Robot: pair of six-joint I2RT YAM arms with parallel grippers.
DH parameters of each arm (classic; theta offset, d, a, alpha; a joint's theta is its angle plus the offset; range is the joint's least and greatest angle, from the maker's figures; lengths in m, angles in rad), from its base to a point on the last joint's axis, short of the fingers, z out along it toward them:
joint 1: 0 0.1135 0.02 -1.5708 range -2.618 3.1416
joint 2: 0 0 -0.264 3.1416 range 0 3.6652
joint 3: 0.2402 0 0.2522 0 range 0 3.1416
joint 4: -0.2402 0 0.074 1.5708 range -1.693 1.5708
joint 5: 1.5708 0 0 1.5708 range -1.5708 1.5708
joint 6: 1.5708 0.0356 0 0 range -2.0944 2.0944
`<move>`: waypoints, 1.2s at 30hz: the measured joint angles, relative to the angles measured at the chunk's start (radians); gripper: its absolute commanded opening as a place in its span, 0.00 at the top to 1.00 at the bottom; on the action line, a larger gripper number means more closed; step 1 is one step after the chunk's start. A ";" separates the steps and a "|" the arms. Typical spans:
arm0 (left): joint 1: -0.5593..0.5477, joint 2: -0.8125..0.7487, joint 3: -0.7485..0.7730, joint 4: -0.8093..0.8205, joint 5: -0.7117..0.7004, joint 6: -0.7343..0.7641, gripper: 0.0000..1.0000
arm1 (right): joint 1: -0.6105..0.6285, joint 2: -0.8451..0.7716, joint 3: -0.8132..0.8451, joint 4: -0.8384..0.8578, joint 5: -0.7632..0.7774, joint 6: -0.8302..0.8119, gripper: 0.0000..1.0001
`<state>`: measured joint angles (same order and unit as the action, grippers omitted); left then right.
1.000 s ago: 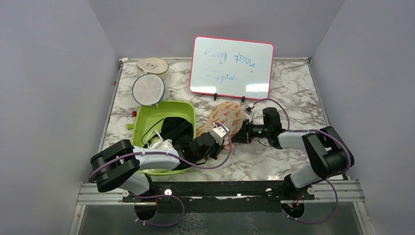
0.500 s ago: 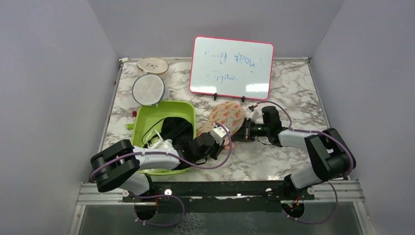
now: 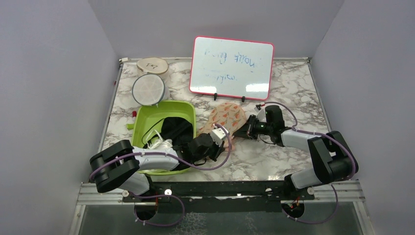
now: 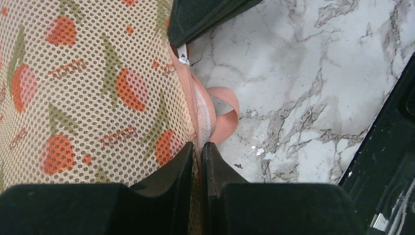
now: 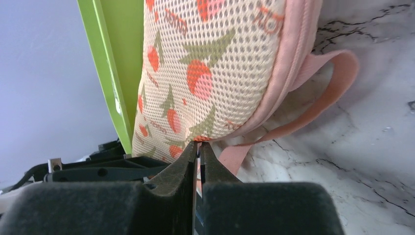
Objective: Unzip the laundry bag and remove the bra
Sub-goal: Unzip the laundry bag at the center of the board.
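The laundry bag, peach mesh with orange and green leaf prints, lies on the marble between the green tub and my right arm. My left gripper is shut on the bag's pink seam edge, beside its pink strap loop. My right gripper is shut on the zipper pull at the bag's seam; its black fingers show at the top of the left wrist view. In the top view the two grippers meet at the bag's near right edge. The bra is hidden.
A green tub left of the bag holds a black garment and a white cloth. A round white mesh disc and a beige disc lie at the back left. A whiteboard stands behind the bag.
My right wrist has turned and shifted slightly toward the back right while staying at the bag's edge. The left gripper has kept its hold in the same place.
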<state>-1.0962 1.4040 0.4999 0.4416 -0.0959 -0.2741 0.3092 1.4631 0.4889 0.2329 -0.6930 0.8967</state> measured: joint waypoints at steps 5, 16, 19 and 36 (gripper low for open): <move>0.001 -0.008 -0.006 0.003 0.022 0.000 1.00 | -0.019 -0.001 -0.008 0.030 0.018 0.035 0.99; -0.001 -0.009 -0.016 -0.010 0.048 -0.006 1.00 | -0.039 -0.001 -0.010 0.074 -0.016 -0.085 0.87; -0.001 -0.009 -0.016 -0.010 0.047 -0.010 1.00 | -0.039 -0.010 -0.021 0.066 -0.072 -0.213 0.70; -0.001 -0.012 -0.016 -0.010 0.047 -0.025 1.00 | -0.034 0.179 -0.070 0.300 -0.315 -0.333 0.72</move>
<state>-1.0969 1.3918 0.4839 0.4313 -0.0486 -0.2993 0.2756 1.6421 0.4187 0.5331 -1.0077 0.5636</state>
